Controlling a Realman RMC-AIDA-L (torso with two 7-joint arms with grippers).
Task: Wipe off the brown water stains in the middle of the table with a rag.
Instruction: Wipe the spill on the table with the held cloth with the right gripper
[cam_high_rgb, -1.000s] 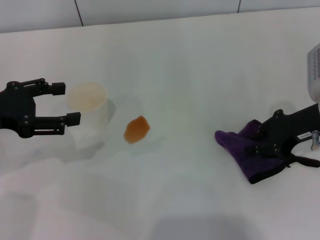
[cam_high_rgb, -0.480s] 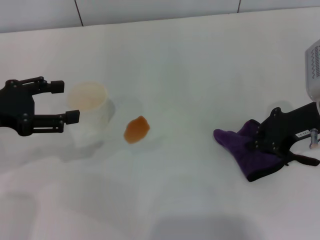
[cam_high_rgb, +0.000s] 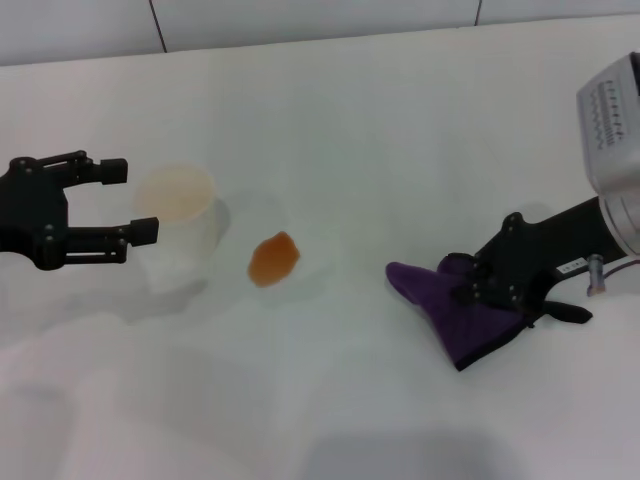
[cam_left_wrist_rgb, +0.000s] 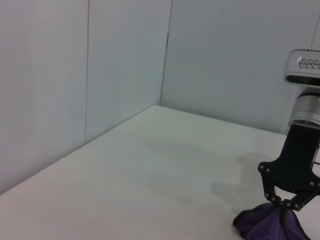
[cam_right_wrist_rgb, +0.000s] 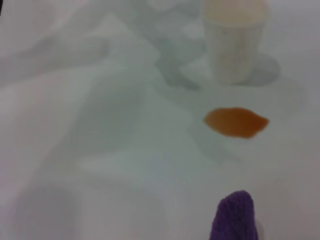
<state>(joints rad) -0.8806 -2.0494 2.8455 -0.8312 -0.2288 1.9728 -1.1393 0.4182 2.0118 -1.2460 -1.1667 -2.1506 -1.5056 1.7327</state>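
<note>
An orange-brown water stain (cam_high_rgb: 273, 259) lies near the middle of the white table (cam_high_rgb: 360, 150); it also shows as an oval blotch (cam_right_wrist_rgb: 235, 122) in the right wrist view. The dark purple rag (cam_high_rgb: 450, 310) lies on the table to the stain's right, and my right gripper (cam_high_rgb: 492, 290) is shut on it. The rag's tip (cam_right_wrist_rgb: 235, 215) pokes into the right wrist view, and the rag (cam_left_wrist_rgb: 272, 223) shows under the right gripper (cam_left_wrist_rgb: 285, 202) in the left wrist view. My left gripper (cam_high_rgb: 130, 200) stands open at the far left beside the cup.
A white paper cup (cam_high_rgb: 180, 222) stands just left of the stain, between it and my left gripper; it shows again as the cup (cam_right_wrist_rgb: 234, 37) in the right wrist view. A grey wall (cam_high_rgb: 300, 20) runs along the table's far edge.
My right gripper has dragged the rag leftward across the table toward the stain. The left arm has stayed where it was.
</note>
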